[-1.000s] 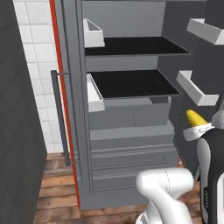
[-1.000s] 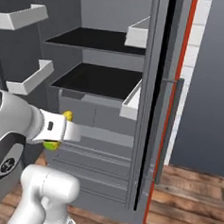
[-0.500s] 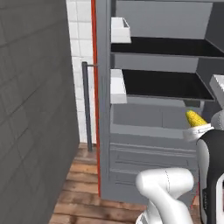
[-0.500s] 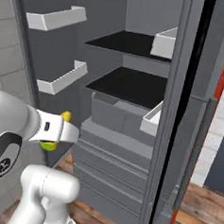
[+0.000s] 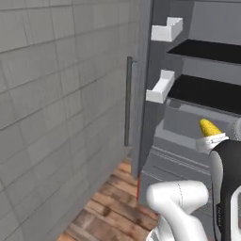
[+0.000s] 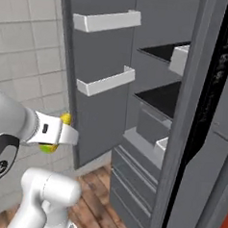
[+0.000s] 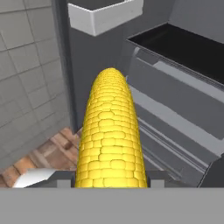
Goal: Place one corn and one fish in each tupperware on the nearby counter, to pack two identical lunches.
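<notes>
Since the earlier frames the base has turned, so the open grey fridge [image 5: 197, 117] sits more to the right and a grey tiled wall [image 5: 52, 108] covers the left. The gripper [image 7: 111, 177] is closed on the yellow kernelled corn cob [image 7: 110, 135], which points toward the fridge drawers, carried above the wooden floor [image 5: 106, 212].

Yellow corn [image 5: 208, 127] tip juts up at four o'clock above the arm; open grey fridge [image 5: 188, 117] at two, tiled wall [image 5: 52, 108] at nine
</notes>
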